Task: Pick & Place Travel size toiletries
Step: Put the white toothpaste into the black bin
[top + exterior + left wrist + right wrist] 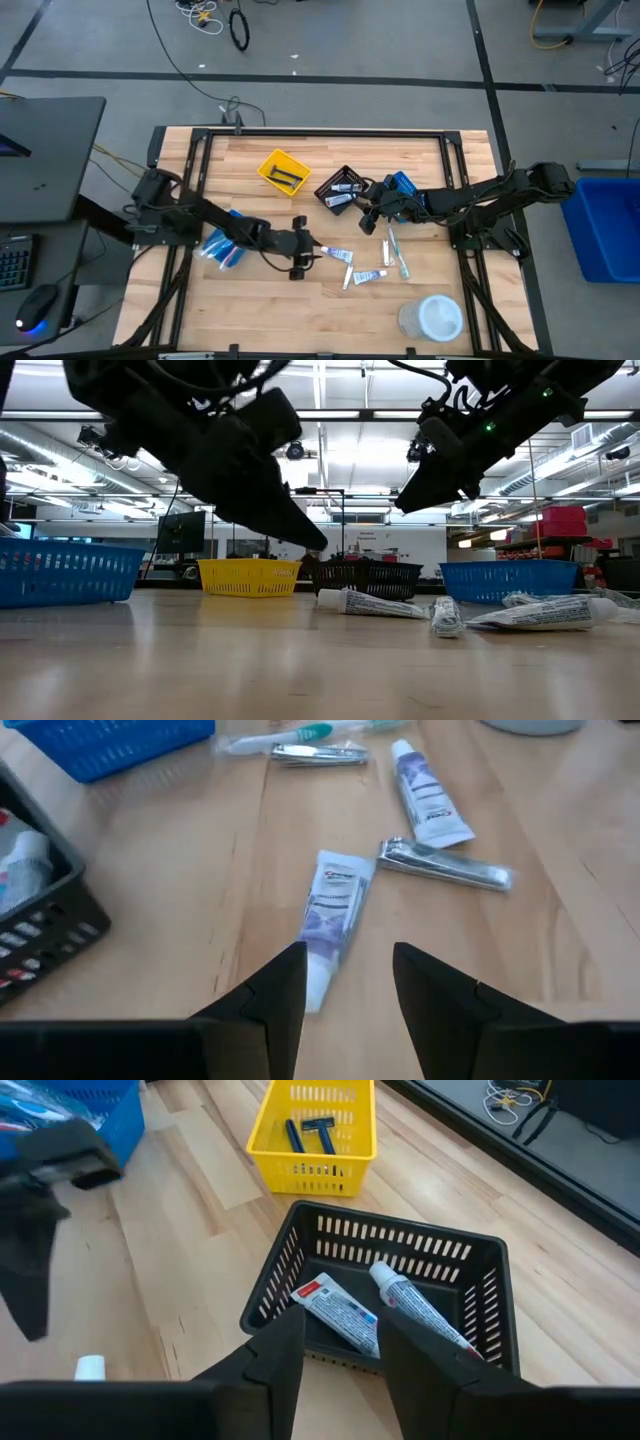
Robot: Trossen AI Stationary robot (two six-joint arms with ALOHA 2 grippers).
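At centre frame in the high view, the left gripper (308, 251), fingers parted and empty, hovers just left of a toothpaste tube (337, 254) lying lengthwise away from it, while the right gripper (335, 1342), also parted, hangs over the black bin (480, 1295).

A round white tub (535, 725) is cut off by the top edge of the left wrist view. The print on the tubes (372, 603) is too small to be read. At lower left of the right wrist view, a white cap (89, 1368) is partly hidden.
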